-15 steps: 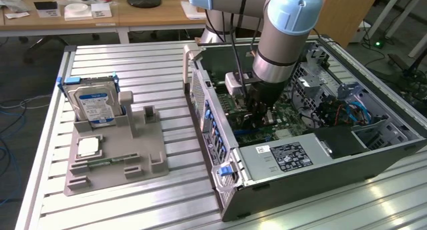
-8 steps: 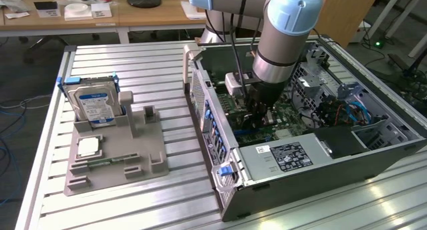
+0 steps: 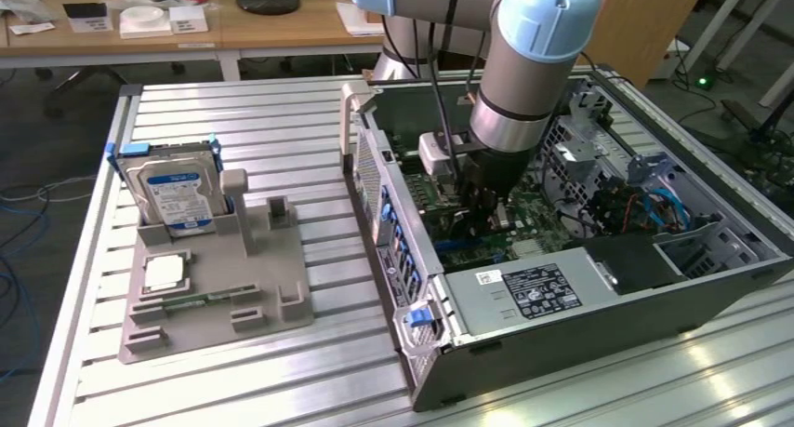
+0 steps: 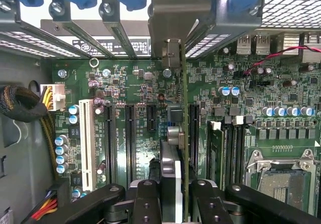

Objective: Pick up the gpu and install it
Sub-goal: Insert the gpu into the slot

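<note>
The gpu stands on edge over the green motherboard, seen edge-on as a thin green board with a dark face. Its silvery end bracket reaches the row of rear slot openings under the blue clips. My gripper is shut on the card, one black finger on each side. The card runs along a long black expansion slot; I cannot tell whether it is seated. In the exterior view the gripper is deep inside the open computer case.
A white slot and two more black slots lie beside the card, and the processor socket sits further off. On the exterior view's left, a grey fixture holds the blue-labelled hard drive and a chip.
</note>
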### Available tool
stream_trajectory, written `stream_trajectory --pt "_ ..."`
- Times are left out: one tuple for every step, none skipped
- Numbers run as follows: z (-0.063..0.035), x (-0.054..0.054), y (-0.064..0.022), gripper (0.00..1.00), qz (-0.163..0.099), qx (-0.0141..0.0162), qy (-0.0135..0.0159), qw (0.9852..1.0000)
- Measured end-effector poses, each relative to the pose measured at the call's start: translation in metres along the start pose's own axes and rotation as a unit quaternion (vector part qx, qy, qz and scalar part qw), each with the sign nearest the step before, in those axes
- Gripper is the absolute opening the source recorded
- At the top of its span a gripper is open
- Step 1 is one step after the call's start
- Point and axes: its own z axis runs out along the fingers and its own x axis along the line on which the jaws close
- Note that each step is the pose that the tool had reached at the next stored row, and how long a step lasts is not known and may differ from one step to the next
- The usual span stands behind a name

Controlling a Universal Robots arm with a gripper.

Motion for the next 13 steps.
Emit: stream_trajectory --pt "-0.0001 -0.0001 -0.0001 0.28 0.000 0.0001 0.0002 1.0000" --pt "-0.0002 -0.0004 -0.0005 0.28 0.000 0.0003 0.0002 1.0000" --pt "-0.0001 -0.0007 -0.0008 0.28 0.000 0.0006 0.0002 1.0000" --pt "-0.0001 -0.0009 -0.0009 0.28 0.000 0.0008 0.0001 1.0000" --pt "0.0000 -0.0009 -0.0009 0.28 0.000 0.0009 0.0001 1.0000" --pt "0.0000 -0.0009 -0.0010 0.28 0.000 0.0009 0.0001 1.0000" --pt "0.0000 -0.0010 -0.0010 0.28 0.000 0.0009 0.0000 1.0000" --pt "0.0000 -0.0012 -0.0011 0.28 0.000 0.0009 0.0000 1.0000" --pt "0.0001 -0.0012 -0.0011 0.28 0.000 0.0009 0.0000 1.0000" --pt "0.0003 -0.0014 -0.0011 0.28 0.000 0.0009 0.0000 1.0000" --pt "0.0007 -0.0018 -0.0010 0.28 0.000 0.0010 0.0000 1.0000" --pt "0.0012 -0.0022 -0.0009 0.28 0.000 0.0009 0.0001 1.0000" --pt "0.0016 -0.0023 -0.0009 0.28 0.000 0.0009 0.0001 1.0000"
